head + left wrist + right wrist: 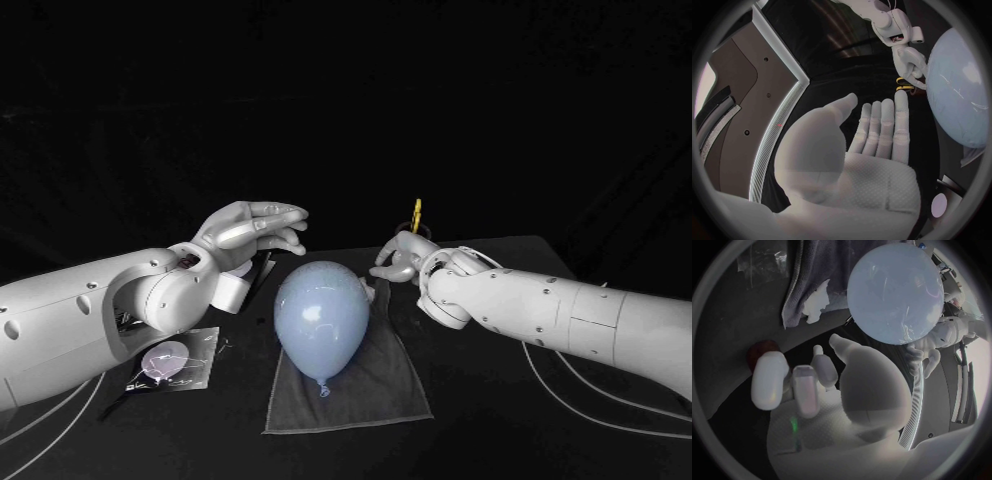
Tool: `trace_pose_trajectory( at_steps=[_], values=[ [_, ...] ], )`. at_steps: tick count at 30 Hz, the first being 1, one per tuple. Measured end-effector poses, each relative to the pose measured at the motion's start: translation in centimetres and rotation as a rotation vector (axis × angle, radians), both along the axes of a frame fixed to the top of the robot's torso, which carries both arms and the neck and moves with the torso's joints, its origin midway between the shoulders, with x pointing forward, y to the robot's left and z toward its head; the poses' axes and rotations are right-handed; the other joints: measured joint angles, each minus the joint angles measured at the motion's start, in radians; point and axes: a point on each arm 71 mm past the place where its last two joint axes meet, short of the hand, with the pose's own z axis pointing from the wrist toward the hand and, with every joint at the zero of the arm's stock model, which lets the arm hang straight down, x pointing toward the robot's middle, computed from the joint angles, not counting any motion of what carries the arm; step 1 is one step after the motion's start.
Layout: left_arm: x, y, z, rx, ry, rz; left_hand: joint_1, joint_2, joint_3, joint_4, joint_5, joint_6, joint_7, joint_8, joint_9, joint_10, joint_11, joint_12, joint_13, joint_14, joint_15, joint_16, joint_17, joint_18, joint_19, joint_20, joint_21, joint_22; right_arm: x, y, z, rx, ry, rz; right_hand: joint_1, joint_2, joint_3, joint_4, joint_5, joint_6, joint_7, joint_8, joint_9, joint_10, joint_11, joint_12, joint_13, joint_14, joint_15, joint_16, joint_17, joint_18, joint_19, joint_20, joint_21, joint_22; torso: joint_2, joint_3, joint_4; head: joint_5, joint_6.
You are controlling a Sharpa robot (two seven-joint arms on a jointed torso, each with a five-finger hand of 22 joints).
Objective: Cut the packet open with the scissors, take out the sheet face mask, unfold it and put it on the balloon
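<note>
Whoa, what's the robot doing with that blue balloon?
The pale blue balloon lies on a dark cloth, with no mask on it yet. The robot's right hand is in front of what looks like the scissors, with a yellow end sticking up. Its left hand hovers beside the balloon with fingers spread, holding nothing. A clear bag lies near the left arm.

We see a smooth, glossy pale blue rubber balloon (320, 318) lying on a matt, soft-woven dark grey cloth (378, 395) spread over the matt black desk (505, 420). At eight o'clock from it, a clear plastic bag (176, 362) shines and crinkles. The left arm (87, 310) and right arm (577, 320) have smooth white plastic shells. The left hand (257, 228) and right hand (404, 258) look satin silver. The yellow-handled scissors (418, 212) behind the right hand look to have a glossy plastic grip.
</note>
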Motion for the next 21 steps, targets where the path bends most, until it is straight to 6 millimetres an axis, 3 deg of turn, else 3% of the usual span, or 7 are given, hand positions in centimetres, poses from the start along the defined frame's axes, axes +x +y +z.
trace_pose_trajectory(
  at_steps=[8,21],
  values=[
    [-0.1,-0.1,0.2,-0.004,-0.001,-0.004,0.0,0.0,0.0,0.0,0.0,0.0,0.0,0.0,-0.001,0.0,0.0,-0.005,-0.002,0.0,0.0,-0.004,-0.002,0.0,0.0,0.0,-0.005,-0.002,0.0,1.4,-1.8,-0.026,0.052,0.002,0.0,0.0,-0.004,0.004,0.0,-0.001,-0.002,0.0,-0.002,0.0,0.0,0.008,0.006,0.0,0.0,0.005,0.0,0.0,0.002,0.005,0.005,0.0,0.0,-0.0001,0.0,-0.002,-0.008],
    [-0.3,-0.2,0.5,-0.01,-0.002,-0.013,0.0,0.0,-0.003,0.003,0.0,-0.004,0.004,-0.004,-0.003,0.0,0.0,-0.009,-0.006,0.0,0.0,-0.004,-0.005,-0.001,0.0,0.0,-0.005,-0.006,0.4,1.8,-3.2,-0.068,0.078,-0.024,0.0,0.0,-0.01,0.004,0.0,0.003,-0.004,-0.004,-0.002,0.0,0.0,0.008,0.006,0.0,0.0,0.004,0.001,0.0,0.002,0.005,0.005,0.0,0.0,0.0014,-0.0002,-0.002,-0.013]
  ],
)
